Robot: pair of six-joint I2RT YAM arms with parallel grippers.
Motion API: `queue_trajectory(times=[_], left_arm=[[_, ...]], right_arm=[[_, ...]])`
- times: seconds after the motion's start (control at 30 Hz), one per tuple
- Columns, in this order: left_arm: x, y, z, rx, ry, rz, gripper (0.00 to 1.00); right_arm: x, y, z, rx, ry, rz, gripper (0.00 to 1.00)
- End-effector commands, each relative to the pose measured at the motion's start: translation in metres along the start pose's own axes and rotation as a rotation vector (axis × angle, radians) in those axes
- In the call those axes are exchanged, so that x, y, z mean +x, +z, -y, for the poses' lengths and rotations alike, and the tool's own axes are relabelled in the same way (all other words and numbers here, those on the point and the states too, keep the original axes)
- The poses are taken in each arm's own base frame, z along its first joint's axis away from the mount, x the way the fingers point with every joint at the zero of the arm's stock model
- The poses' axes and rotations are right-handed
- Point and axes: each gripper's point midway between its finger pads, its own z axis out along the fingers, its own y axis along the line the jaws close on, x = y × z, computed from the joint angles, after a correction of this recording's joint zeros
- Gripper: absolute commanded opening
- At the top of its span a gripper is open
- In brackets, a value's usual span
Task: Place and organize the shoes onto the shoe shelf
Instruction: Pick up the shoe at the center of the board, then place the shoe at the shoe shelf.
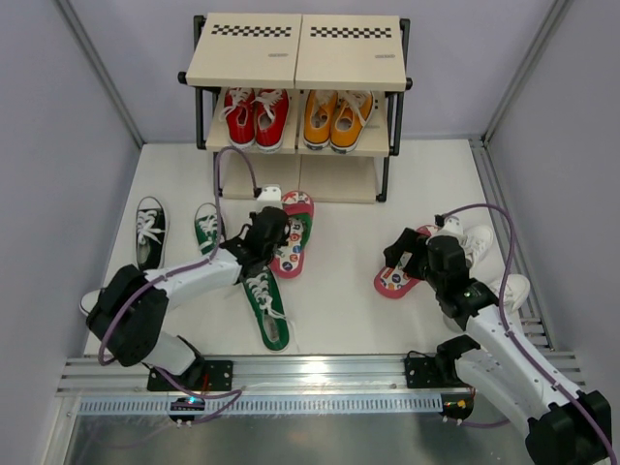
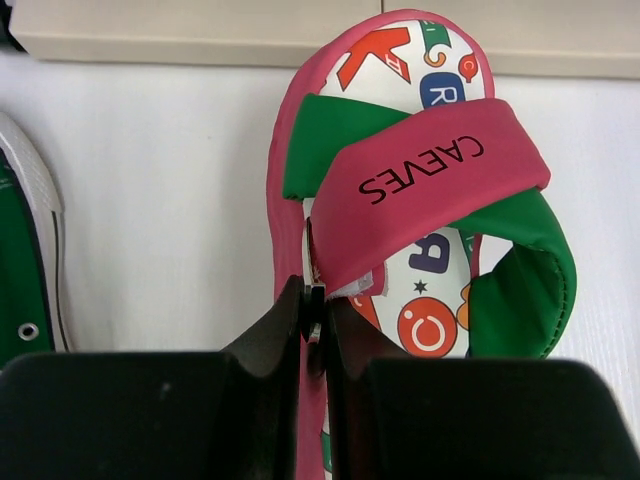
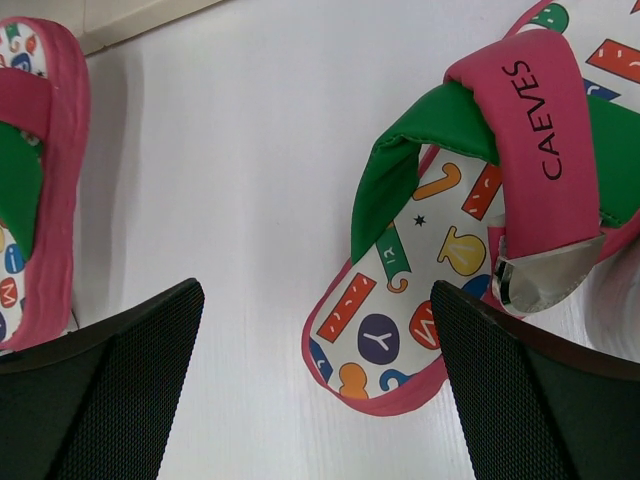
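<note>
Left end effector [image 2: 315, 305] pinches the pink flip-flop [image 2: 420, 180] by its thin side edge, above the white surface [image 2: 170, 200] just before the shoe shelf [image 1: 295, 48]. So shallow a pinch may slip in carrying. Right end effector [image 3: 315, 300] hangs spread over the other flip-flop [image 3: 520, 150].

Your left arm [image 1: 184, 281] stretches forward and to the right, and the left gripper [image 2: 315, 300] is pinched tight on the side edge of the pink flip-flop [image 2: 430, 170]. Your right arm [image 1: 504, 339] reaches forward and inward, with the right gripper [image 3: 315, 300] tipped down, jaws spread wide.
</note>
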Motion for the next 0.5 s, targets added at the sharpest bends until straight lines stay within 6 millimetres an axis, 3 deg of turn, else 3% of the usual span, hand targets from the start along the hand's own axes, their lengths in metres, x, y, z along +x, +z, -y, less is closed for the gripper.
queue_trajectory(times=[0.0,0.23,0.3,0.37,0.47], left_arm=[[-0.068,-0.005,-0.006,0.062,-0.129,0.217,0.00],[-0.089,0.001,-0.049,0.037,-0.104,0.294,0.00],[-0.099,0.000,-0.050,0.090,-0.126,0.338,0.00],[-0.103,0.004,-0.068,0.057,-0.152,0.366,0.00],[-0.112,0.012,-0.075,0.046,-0.146,0.392,0.00]], right_arm=[[-0.006,0.003,-0.008,-0.031,0.013,0.013,1.00],[-0.006,0.005,-0.011,-0.048,0.013,0.013,1.00],[-0.006,0.006,-0.012,-0.047,0.011,0.010,0.99],[-0.005,0.008,-0.012,-0.045,0.007,0.004,0.99],[-0.006,0.011,-0.013,-0.046,0.004,0.002,0.99]])
